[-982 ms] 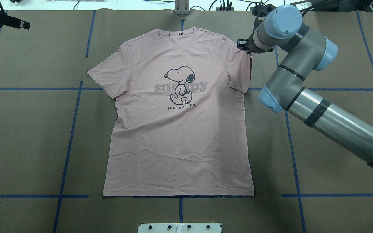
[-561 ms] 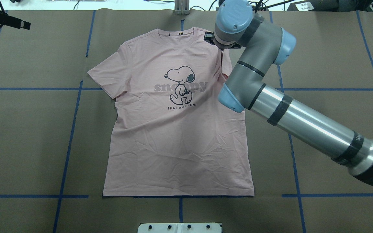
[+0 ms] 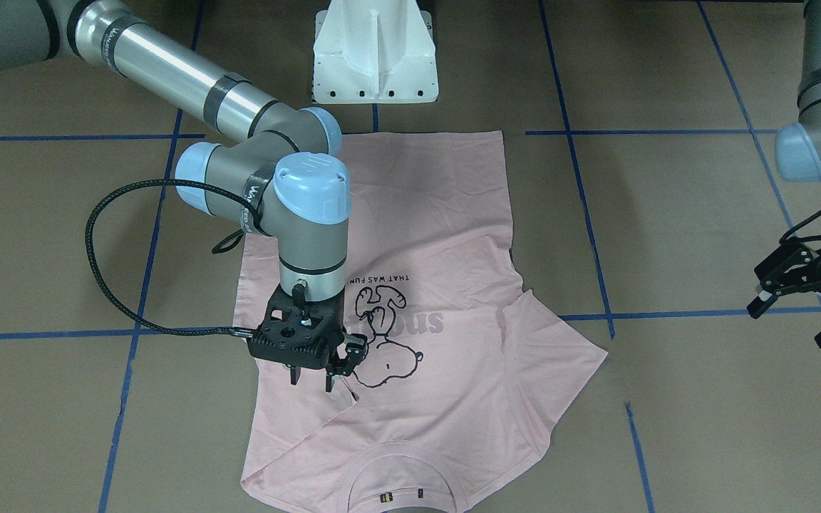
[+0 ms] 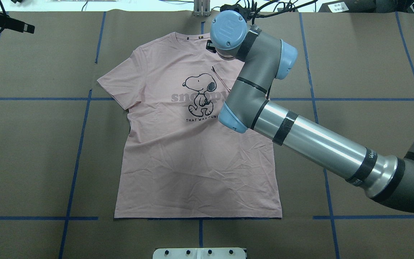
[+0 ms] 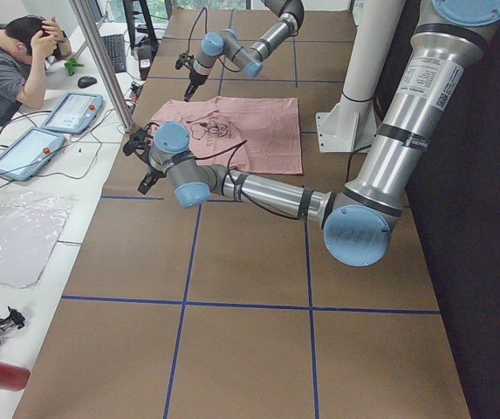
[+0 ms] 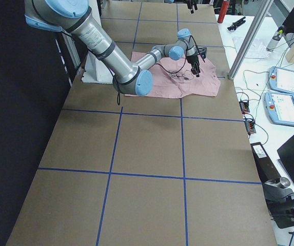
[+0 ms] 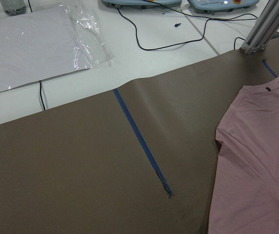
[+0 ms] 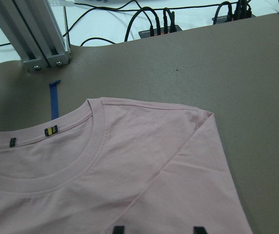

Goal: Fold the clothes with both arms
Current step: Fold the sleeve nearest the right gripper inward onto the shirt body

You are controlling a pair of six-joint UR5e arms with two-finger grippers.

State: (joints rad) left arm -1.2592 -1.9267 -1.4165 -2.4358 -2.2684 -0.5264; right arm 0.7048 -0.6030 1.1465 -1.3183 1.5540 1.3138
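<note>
The pale pink T-shirt lies flat, print up, on the brown table; it also shows in the front view. Its right sleeve is folded inward over the chest, seen close up in the right wrist view. My right gripper hangs just above that folded sleeve beside the dog print, jaws apart and empty; its fingertips show spread in the wrist view. My left gripper hovers open and empty over bare table, well off the shirt's other sleeve.
The white pedestal base stands at the shirt's hem side. An aluminium post and cables sit beyond the collar. Blue tape lines cross the table. An operator and tablets are at the far side.
My right arm swept leftward over the shirt, carrying the right sleeve from flat at the side to folded inward on the chest. The left arm has not moved.
</note>
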